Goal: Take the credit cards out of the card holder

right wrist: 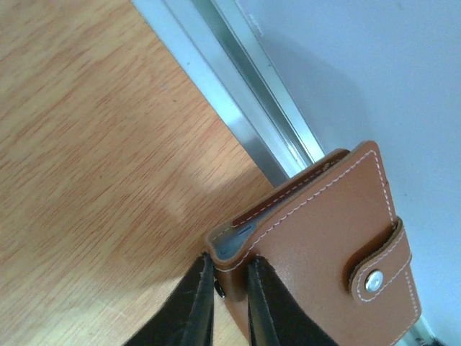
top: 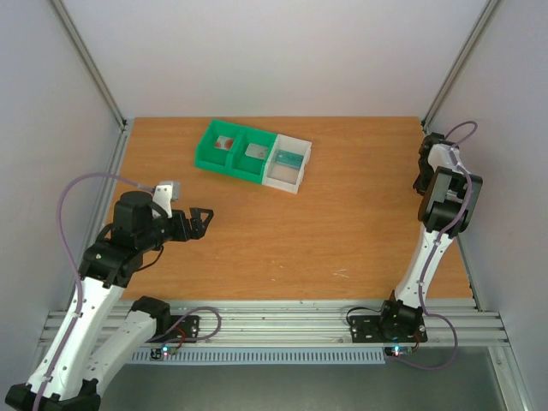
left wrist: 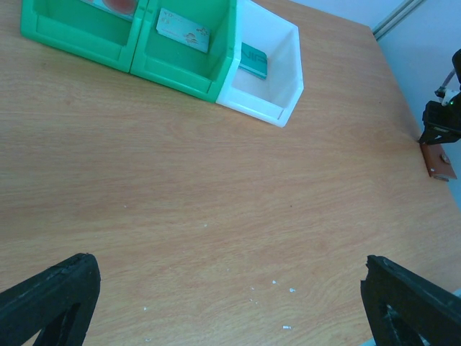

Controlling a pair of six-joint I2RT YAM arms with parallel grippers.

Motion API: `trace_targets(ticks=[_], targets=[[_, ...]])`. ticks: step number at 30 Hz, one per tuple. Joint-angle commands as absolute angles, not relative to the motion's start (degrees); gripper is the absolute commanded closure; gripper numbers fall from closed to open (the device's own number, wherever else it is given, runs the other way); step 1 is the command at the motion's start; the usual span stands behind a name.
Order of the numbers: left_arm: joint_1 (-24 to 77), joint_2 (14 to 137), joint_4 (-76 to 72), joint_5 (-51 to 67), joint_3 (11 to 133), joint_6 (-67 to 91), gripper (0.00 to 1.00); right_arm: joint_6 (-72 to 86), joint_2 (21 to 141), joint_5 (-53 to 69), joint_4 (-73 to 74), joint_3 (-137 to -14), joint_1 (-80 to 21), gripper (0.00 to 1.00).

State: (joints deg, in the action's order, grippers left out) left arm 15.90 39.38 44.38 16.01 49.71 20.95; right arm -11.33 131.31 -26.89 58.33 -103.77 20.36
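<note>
- Card holder (right wrist: 324, 231) is hanging folded in your right gripper (right wrist: 229, 292), well off to the right of the white bin (top: 282, 178), out where the table (top: 342, 240) is meeting its metal rail (right wrist: 238, 94).
- Your right gripper's two black fingers (right wrist: 198, 310) are pinching one corner of the brown leather with only a narrow gap between them. The strip of grey-blue lining is showing just above the pinch.
- The snap tab (right wrist: 374, 270) is lying across the card holder's edge, on the side turned away from the white bin.
- You are not getting a clear look at whether the card holder's lower edge is touching the table or hanging just over it.
- Your left gripper (top: 205, 221) is hovering with its jaws spread wide and nothing between them, nearer to you than the white bin and to its left, well apart from it.
- A green-faced card (left wrist: 253, 60) is lying inside the white bin itself.
- A pale card (left wrist: 184, 30) is resting in the compartment of the green bin (top: 224, 164) that is touching the white bin's left side.
- A red card (top: 225, 143) is sitting one compartment further left from the white bin.
</note>
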Motion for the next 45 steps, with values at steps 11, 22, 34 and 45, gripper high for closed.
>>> trace_targets(ticks=[11, 22, 34, 45], targets=[[16.21, 38.53, 43.72, 15.91, 50.80, 20.21, 0.01, -11.70, 126.13, -18.09, 57.63, -98.22, 21.04, 0.99], [16.20, 38.35, 43.59, 16.30, 50.71, 20.21, 0.01, -9.12, 117.06, -9.59, 55.33, -88.02, 13.86, 0.99], [16.17, 38.05, 43.35, 15.77, 50.45, 20.30, 0.01, -4.36, 105.40, -3.55, 53.30, -77.39, -2.75, 0.99], [16.19, 38.04, 43.40, 15.15, 50.36, 20.39, 0.01, 6.89, 102.17, 3.43, 49.38, -72.48, -20.19, 0.99]])
